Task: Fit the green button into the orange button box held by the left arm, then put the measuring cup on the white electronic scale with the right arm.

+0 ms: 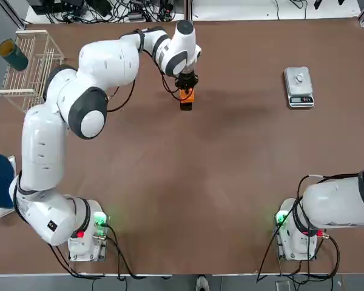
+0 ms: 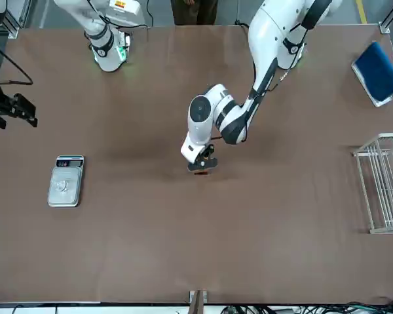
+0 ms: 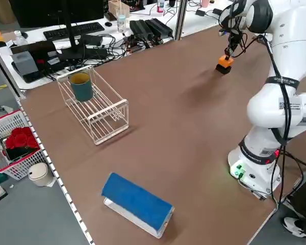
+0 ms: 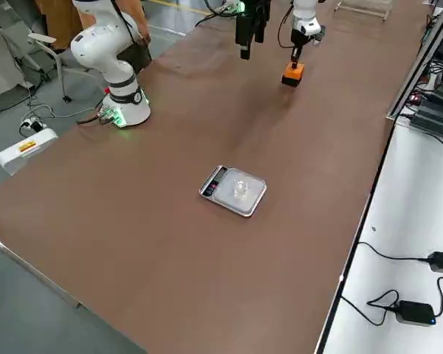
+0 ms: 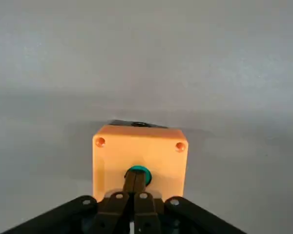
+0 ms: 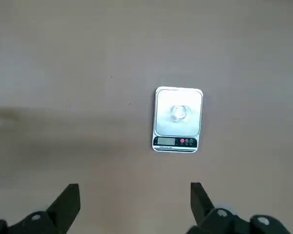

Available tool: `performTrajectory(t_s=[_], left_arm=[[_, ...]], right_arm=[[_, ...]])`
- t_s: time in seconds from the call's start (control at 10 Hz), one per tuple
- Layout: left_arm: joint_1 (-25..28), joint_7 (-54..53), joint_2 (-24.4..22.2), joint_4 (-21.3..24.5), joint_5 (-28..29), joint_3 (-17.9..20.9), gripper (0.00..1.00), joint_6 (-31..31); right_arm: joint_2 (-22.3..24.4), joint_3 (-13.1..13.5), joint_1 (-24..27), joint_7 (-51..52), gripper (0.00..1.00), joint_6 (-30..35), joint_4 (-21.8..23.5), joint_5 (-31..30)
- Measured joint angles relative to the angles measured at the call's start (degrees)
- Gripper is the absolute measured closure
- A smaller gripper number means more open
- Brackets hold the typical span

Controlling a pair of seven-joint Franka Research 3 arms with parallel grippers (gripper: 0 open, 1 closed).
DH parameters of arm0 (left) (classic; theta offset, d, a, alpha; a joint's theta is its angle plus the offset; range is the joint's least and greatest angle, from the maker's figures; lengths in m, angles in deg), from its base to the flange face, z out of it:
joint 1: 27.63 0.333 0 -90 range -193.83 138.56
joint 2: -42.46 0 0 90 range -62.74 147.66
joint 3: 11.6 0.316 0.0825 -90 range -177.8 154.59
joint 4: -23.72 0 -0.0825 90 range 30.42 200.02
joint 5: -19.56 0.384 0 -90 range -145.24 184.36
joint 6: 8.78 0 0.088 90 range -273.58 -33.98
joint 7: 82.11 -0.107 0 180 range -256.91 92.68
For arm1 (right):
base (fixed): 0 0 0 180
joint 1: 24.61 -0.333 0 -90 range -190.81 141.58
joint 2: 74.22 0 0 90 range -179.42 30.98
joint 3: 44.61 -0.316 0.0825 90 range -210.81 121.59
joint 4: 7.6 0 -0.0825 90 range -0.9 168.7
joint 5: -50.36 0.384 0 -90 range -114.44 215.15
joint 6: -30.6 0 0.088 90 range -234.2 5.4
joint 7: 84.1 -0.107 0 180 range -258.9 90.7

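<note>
The wide middle of the table (image 1: 188, 200) lies bare, open to a gripper from either base. Toward the far edge the left arm (image 1: 109, 66) reaches across, its gripper (image 1: 186, 85) down on the orange box (image 1: 186, 97). The scale (image 1: 298, 86) carrying the cup (image 1: 299, 78) stands well apart at the right, a wire rack (image 1: 30, 63) at the far left edge.

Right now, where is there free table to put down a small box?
Widest free patch: mid-table, between the orange button box, the white electronic scale and the arm bases. Crowded: the table's left edge, with the wire rack and blue pad.
</note>
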Motion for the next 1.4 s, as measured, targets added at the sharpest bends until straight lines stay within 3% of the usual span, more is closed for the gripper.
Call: performTrajectory(t_s=[1.4], left_arm=[[0.4,0.2,0.3,-0.2,1.2,0.0,0.99,-0.7]], right_arm=[[0.0,0.0,2.5,-0.4,0.0,-1.1,-0.6,0.0]])
